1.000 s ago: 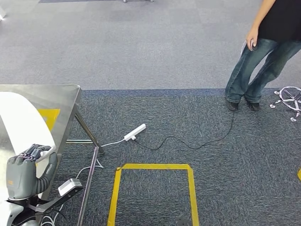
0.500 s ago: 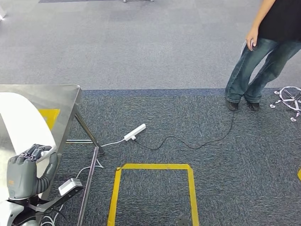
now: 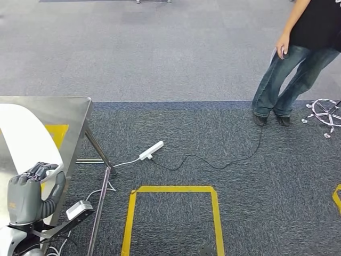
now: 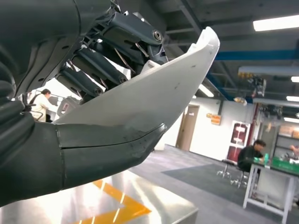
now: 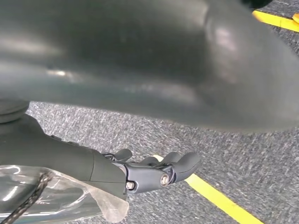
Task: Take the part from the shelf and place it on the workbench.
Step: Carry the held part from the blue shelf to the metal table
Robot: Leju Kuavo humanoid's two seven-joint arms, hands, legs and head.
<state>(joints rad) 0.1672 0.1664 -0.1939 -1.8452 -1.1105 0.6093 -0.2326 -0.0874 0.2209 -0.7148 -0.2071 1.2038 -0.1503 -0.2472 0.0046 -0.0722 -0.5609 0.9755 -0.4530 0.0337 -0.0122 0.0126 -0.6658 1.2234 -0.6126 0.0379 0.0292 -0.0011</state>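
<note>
Looks like the whole head view is sliding a touch sideways compared with a moment ago, so that's the camera turning, not the stuff on the floor; the one real change is the person [image 3: 299, 58] at the far right, who is shifting their stance a little. The left hand [image 3: 30, 194] is sitting in the same spot as before, low at the left edge.

That left hand is gripping the part, a long curved white panel [image 3: 24, 136], with the thumb [image 4: 105, 149] pressed along one face and the dark fingers [image 4: 102, 63] curled over the other, so it's pinching the panel between them. The panel is arcing up from the hand and hanging over the steel bench [image 3: 72, 114]; I can't tell whether its far end is touching the benchtop or just floating above it. A yellow marking [image 3: 56, 132] is showing on the bench surface right beside the panel.

The right hand [image 5: 155, 170] is hanging over the grey carpet with its fingers [image 5: 183, 163] loosely curled and nothing in them.

On the floor, a white power strip [image 3: 152, 150] is lying near the bench leg, with a black cable [image 3: 209, 162] trailing off toward the person's feet. A yellow tape rectangle [image 3: 172, 189] is marking the carpet in front of the robot, and a chrome chair base [image 3: 327, 111] is sitting just beside the person.
</note>
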